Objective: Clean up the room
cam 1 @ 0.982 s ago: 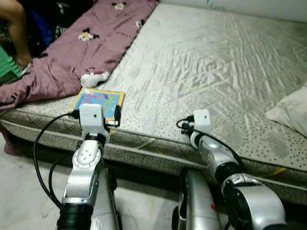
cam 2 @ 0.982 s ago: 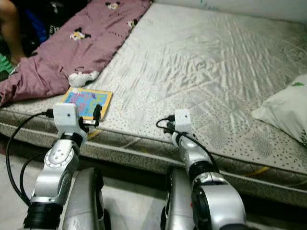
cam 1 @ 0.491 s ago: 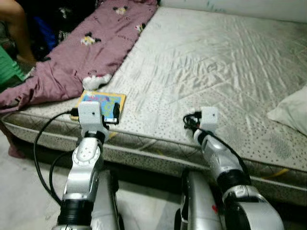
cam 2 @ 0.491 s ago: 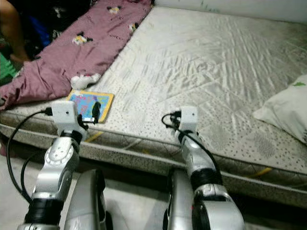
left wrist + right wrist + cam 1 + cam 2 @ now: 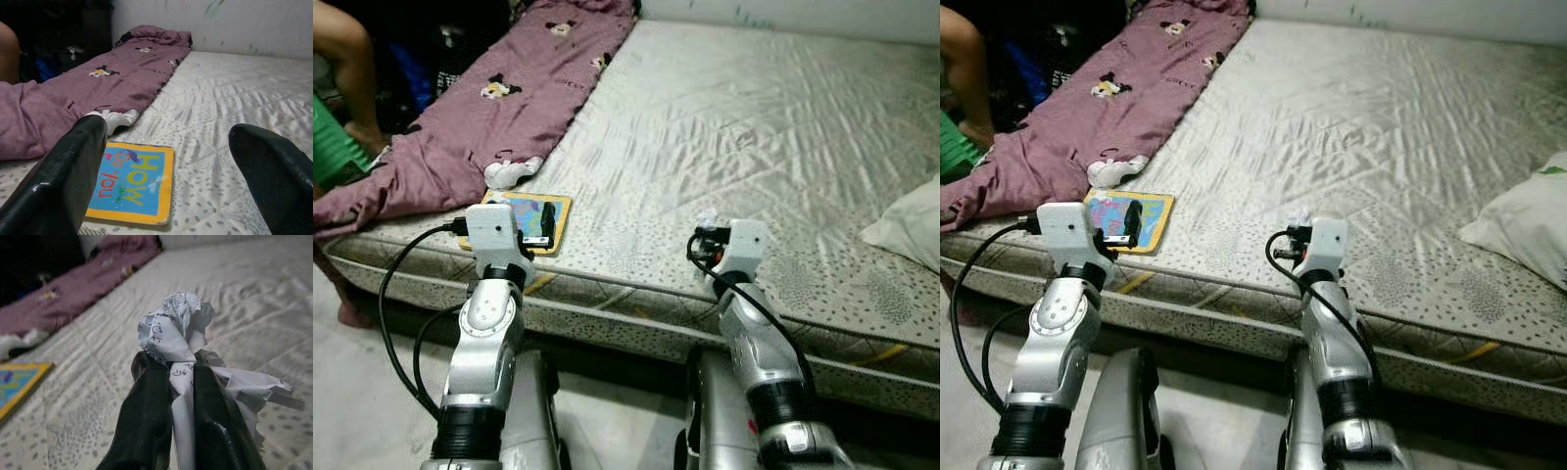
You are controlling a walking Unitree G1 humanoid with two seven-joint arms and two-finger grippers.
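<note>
Pinching crumpled paper (image 5: pixel 173 333), right tool (image 5: pixel 176 377) raised

Pillow (image 5: pixel 911 230) cut off at the right edge. Person's leg (image 5: pixel 350 59) cropped at the upper left corner. Book (image 5: pixel 133 181) partly hidden behind a left finger (image 5: pixel 68 174) in the wrist view. Paper (image 5: pixel 178 340) writing too blurred to read; lower part lost between right fingers (image 5: pixel 146 416). Dark corner beyond the blanket (image 5: pixel 489 108) unreadable.

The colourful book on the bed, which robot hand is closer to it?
Left. The left hand is open just in front of the book at the mattress edge. The right hand is further along the bed, shut on crumpled paper.
</note>
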